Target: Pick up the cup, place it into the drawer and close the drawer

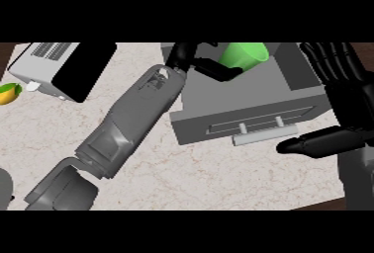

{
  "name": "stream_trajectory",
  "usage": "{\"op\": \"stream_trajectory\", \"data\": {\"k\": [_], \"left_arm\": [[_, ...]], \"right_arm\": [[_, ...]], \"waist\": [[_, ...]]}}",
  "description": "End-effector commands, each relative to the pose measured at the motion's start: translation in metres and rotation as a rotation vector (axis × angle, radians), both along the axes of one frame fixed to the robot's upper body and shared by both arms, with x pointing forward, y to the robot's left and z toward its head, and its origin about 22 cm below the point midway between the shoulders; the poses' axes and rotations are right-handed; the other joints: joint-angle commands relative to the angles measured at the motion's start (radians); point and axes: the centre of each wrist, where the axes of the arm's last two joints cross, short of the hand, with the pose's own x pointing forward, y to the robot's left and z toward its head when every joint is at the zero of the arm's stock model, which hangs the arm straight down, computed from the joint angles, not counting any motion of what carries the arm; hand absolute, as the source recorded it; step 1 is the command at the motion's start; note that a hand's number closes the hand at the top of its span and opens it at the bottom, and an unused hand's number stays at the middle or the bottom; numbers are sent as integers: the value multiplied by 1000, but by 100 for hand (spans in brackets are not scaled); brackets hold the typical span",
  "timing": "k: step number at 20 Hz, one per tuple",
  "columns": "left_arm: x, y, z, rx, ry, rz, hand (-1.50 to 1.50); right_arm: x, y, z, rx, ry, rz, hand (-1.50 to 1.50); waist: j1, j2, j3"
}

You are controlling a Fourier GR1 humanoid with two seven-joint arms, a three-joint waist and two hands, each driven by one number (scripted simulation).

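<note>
Landmark = drawer (pixel 241 106), one grey box pulled open on the counter (pixel 190 173), front panel with a pale bar handle (pixel 264 136) facing the near edge.

Largest first. One counter, marbled beige. Two forearms: the left runs diagonally from below-left of the drawer up to its far-left corner; the right stands along the drawer's right side. One drawer. One white-and-black appliance (pixel 62 69), toaster-like, well left of the drawer at the far edge. Two hands. One cup (pixel 245 55). One yellow-green fruit piece (pixel 9 93), left of the appliance, partly cut off by the view's edge.

Key relation: the green cup sits at the drawer's far end, over or at the open cavity; whether it rests on the drawer floor or hangs above it can't be told. Cup mouth tilts toward the far right, long axis leaning rather than plumb. Left hand (pixel 201 62) is right at it, on the cup's left side, fingers curled around the body — holding it. Left hand is clearly the nearer one.

Right hand (pixel 343 84) is just right of the drawer, fingers straight and spread, thumb poking toward the handle's right end, holding nothing, not touching the drawer as far as visible.

Judgement: placing step is nearly done; letting go comes next, then a push on the front panel, and the right hand looks best placed for that. Risk: the tilted cup tipping on release.
</note>
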Motion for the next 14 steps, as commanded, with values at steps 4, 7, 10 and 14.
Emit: {"op": "stream_trajectory", "data": {"k": [4, 7, 10, 14], "left_arm": [[-4, 3, -8, -176, -9, 2, -150], [-4, -4, 10, -288, -45, -69, -150], [-4, -6, 17, -376, -89, -52, -150], [-4, 0, 5, -404, -123, 14, -150]], "right_arm": [[6, 23, 2, 30, 25, 232, -150], [4, 36, 0, -19, 37, 385, 150], [3, 43, 1, -73, 85, 509, 150], [-5, 39, -9, -397, 192, 564, 150]], "waist": [[-28, 8, -1], [-16, 5, -2], [-2, -3, -3], [42, -16, -3]]}}
